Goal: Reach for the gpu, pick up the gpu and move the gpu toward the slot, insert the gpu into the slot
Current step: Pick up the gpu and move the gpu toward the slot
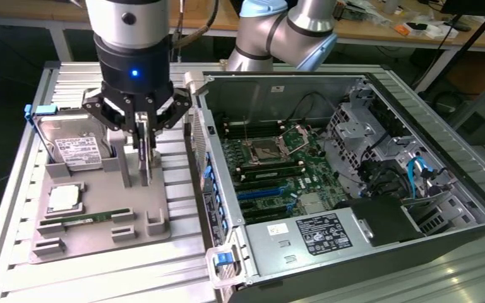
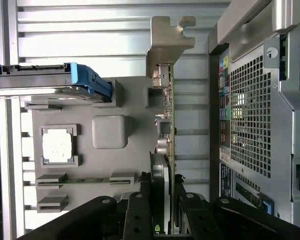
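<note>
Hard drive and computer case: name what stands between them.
In the exterior view, the gpu is held on edge above the gray fixture between the hard drive and the computer case, with the gripper over it.

Hard drive (image 1: 78, 148), processor chip (image 1: 64, 197) and memory stick (image 1: 83, 219) sit on a grey tray (image 1: 99, 238).

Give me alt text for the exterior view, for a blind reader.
The gripper is closed on the gpu, held on edge above a grey tray beside a hard drive. An open computer case is on the exterior view's right.
</note>
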Robot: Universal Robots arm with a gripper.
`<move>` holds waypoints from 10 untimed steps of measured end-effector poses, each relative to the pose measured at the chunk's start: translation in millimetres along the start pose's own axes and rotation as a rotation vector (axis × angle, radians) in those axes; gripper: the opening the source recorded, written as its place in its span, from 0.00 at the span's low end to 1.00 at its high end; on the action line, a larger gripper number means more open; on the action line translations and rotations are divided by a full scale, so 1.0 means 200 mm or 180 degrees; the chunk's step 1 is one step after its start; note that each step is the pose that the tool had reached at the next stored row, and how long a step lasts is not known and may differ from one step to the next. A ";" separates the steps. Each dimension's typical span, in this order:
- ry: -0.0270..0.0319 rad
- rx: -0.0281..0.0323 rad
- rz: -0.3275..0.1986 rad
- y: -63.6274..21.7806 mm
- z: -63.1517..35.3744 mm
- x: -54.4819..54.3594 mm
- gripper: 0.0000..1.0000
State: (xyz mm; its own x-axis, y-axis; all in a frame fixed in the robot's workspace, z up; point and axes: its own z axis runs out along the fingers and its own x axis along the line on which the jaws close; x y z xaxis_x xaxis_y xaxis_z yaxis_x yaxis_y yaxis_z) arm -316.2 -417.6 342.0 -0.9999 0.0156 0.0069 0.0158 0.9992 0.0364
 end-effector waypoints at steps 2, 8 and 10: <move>0.0000 -0.0006 0.0000 0.003 -0.074 0.00 0.27; 0.0000 -0.0016 0.0000 0.008 -0.213 0.00 0.27; 0.0000 -0.0020 0.0000 0.009 -0.255 0.00 0.27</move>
State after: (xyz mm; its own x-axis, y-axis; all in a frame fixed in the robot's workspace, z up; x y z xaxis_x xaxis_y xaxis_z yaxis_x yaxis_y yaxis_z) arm -316.2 -417.6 393.1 -0.9999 0.0155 0.0070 0.0158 0.9990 0.0426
